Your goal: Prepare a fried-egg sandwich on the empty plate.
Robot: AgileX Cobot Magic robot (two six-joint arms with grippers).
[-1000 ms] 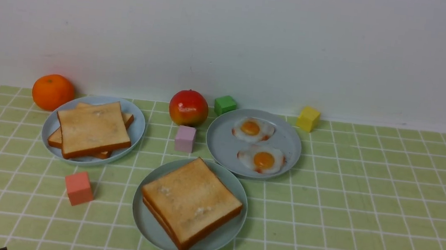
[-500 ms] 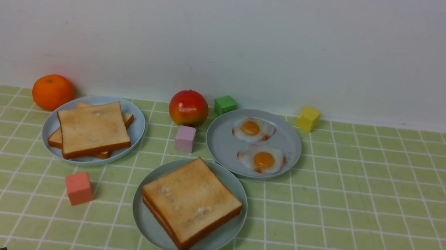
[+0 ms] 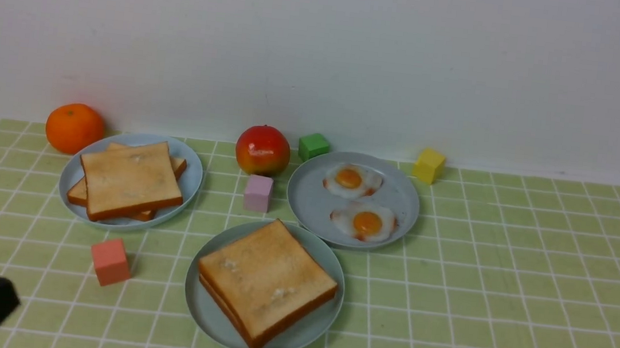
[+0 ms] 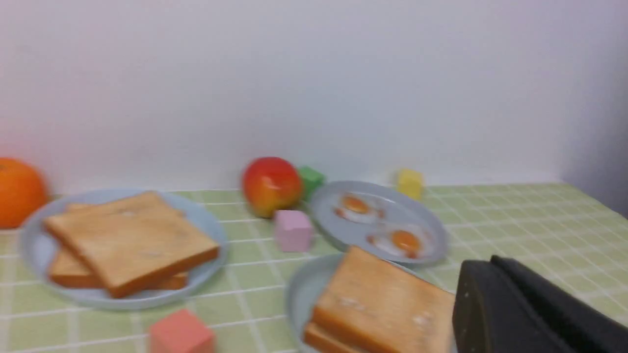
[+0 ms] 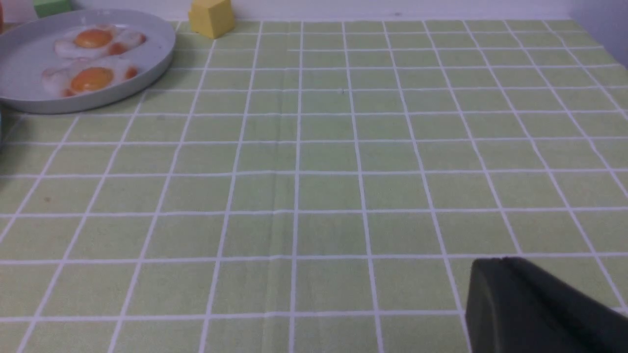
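Two golden toast slices lie stacked on the pale teal plate at the front centre; whatever lies between them is hidden. In the left wrist view the same toast stack sits just beside my left gripper, whose black fingers are pressed together with nothing in them. That left gripper pokes in at the lower left of the front view, apart from the plate. My right gripper is shut and holds nothing, low over bare cloth. It does not show in the front view.
A grey-blue plate holds two fried eggs; another plate at left holds two toast slices. An orange, an apple and pink, green, yellow and coral cubes stand around.
My left gripper's black tip has come into the front view at the lower left, where only a grey sliver showed before. Plates, toast and eggs have not moved.
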